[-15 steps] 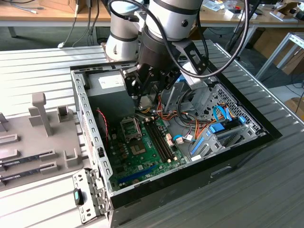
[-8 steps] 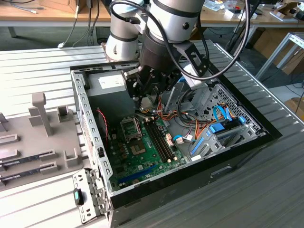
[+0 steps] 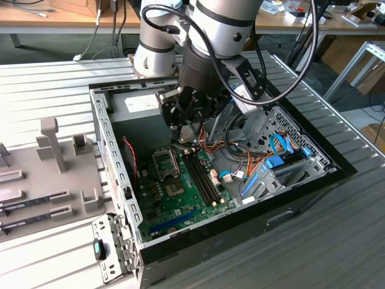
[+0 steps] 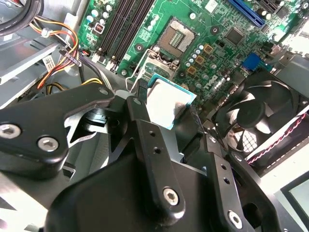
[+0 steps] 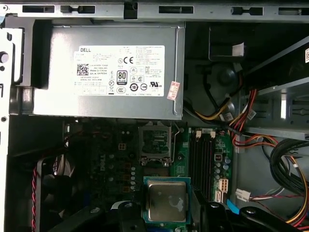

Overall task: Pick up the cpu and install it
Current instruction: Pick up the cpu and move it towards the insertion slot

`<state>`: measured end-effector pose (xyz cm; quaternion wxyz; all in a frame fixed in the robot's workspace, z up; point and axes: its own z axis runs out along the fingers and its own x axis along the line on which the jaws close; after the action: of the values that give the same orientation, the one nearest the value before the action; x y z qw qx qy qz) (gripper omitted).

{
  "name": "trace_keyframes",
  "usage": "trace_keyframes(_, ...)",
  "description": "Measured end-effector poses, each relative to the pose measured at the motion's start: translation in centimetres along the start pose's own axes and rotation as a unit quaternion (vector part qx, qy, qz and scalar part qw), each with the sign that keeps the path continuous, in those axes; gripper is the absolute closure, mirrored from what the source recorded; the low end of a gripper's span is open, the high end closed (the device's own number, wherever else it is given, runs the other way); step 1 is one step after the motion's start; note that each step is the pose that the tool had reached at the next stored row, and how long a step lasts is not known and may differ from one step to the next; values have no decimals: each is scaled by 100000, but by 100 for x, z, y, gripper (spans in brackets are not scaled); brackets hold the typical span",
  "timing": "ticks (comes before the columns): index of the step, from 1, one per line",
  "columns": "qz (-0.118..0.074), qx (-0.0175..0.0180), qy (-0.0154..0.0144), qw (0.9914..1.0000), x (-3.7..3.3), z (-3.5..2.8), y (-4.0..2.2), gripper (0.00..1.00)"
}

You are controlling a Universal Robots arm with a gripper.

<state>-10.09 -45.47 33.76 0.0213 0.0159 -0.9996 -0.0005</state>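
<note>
a: where do we find the small flat square cpu (image 4: 170,101) with its silvery-grey metal top and thin teal rim?

b: we find it pinched in the black tool (image 4: 168,107). in the second wrist view one black finger (image 4: 141,92) presses against one edge of the chip and the other meets the opposite corner, so the jaws are closed onto its sides. the metal top faces the camera.

a: and how does it sit against the board?

b: in the first wrist view the cpu (image 5: 165,200) is over the green motherboard (image 5: 182,150), near the silvery metal square socket frame (image 5: 154,142) but not in it. the socket lies between the chip and the grey metal power-supply box (image 5: 106,72). the long dark memory slots (image 5: 205,159) run alongside both. we cannot tell whether the chip touches the board.

a: what do we get from the exterior view?

b: there the tool (image 3: 187,129) is down inside the open black computer case (image 3: 271,223), just beside the power-supply box. the case stands on the ribbed silvery surface (image 3: 54,78), and a grey moulded parts tray (image 3: 42,180) lies at the exterior view's left.
</note>
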Motion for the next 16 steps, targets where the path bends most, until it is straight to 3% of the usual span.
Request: trace_keyframes(16, 3, 42, 0, 100000, -56, 71, -38, 53)
